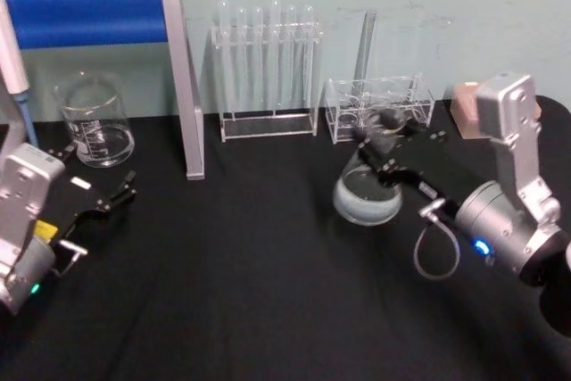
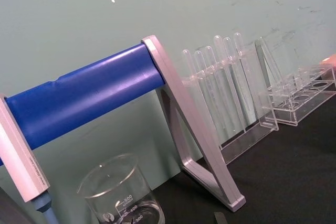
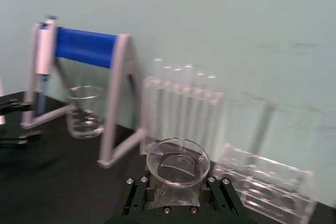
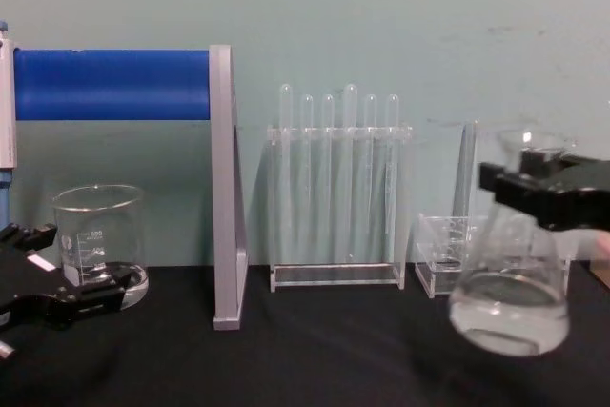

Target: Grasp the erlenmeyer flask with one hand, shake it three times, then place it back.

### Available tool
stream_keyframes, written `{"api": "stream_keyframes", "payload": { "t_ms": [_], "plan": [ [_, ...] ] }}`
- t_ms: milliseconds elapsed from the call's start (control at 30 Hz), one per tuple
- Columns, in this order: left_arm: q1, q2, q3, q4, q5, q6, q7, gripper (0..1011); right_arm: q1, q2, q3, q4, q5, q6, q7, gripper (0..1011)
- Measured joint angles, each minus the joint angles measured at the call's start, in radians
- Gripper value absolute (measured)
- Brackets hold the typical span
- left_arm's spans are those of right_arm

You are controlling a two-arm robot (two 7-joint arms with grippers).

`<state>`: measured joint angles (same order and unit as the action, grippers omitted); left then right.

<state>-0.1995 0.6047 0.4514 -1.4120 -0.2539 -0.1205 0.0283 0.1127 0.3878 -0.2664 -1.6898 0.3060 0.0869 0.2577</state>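
The erlenmeyer flask is clear glass with a little liquid in its wide base. My right gripper is shut on its narrow neck, right of the table's centre. In the chest view the flask hangs tilted, its base swung toward the left, under the black right gripper. The right wrist view looks down on the flask's flared rim, with the right gripper clamped just below it. My left gripper rests open at the table's left, in front of the beaker.
A glass beaker stands at the back left beside a blue-barred pipette stand. A rack of test tubes and a low clear rack line the back wall, close behind the flask. A pink block sits far right.
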Motion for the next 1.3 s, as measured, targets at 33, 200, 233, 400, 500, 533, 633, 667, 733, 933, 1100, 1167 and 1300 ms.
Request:
{"api": "stream_keyframes", "payload": {
  "t_ms": [33,200,233,400,500,533,633,667,733,933,1100,1167,1300],
  "plan": [
    [0.000,0.000,0.000,0.000,0.000,0.000,0.000,1001,0.003,-0.002,0.006,0.006,-0.003,0.000,-0.005,449],
    [0.000,0.000,0.000,0.000,0.000,0.000,0.000,1001,0.019,-0.019,0.041,0.038,-0.018,0.000,-0.028,449],
    [0.000,0.000,0.000,0.000,0.000,0.000,0.000,1001,0.020,-0.021,0.044,0.041,-0.020,0.000,-0.030,449],
    [0.000,0.000,0.000,0.000,0.000,0.000,0.000,1001,0.029,-0.032,0.068,0.060,-0.037,0.000,-0.042,449],
    [0.000,0.000,0.000,0.000,0.000,0.000,0.000,1001,0.031,-0.037,0.074,0.064,-0.044,0.001,-0.043,449],
    [0.000,0.000,0.000,0.000,0.000,0.000,0.000,1001,0.031,-0.040,0.077,0.064,-0.048,0.002,-0.042,449],
    [0.000,0.000,0.000,0.000,0.000,0.000,0.000,1001,0.029,-0.044,0.078,0.063,-0.053,0.004,-0.033,449],
    [0.000,0.000,0.000,0.000,0.000,0.000,0.000,1001,0.027,-0.045,0.078,0.061,-0.054,0.004,-0.030,449],
    [0.000,0.000,0.000,0.000,0.000,0.000,0.000,1001,0.022,-0.048,0.075,0.053,-0.055,0.006,-0.019,449],
    [0.000,0.000,0.000,0.000,0.000,0.000,0.000,1001,0.004,-0.049,0.054,0.025,-0.054,0.012,0.015,449],
    [0.000,0.000,0.000,0.000,0.000,0.000,0.000,1001,-0.018,-0.045,0.021,-0.016,-0.042,0.020,0.050,449],
    [0.000,0.000,0.000,0.000,0.000,0.000,0.000,1001,-0.027,-0.041,0.003,-0.033,-0.035,0.023,0.065,449],
    [0.000,0.000,0.000,0.000,0.000,0.000,0.000,1001,-0.040,-0.033,-0.022,-0.058,-0.025,0.025,0.085,449]
  ]
}}
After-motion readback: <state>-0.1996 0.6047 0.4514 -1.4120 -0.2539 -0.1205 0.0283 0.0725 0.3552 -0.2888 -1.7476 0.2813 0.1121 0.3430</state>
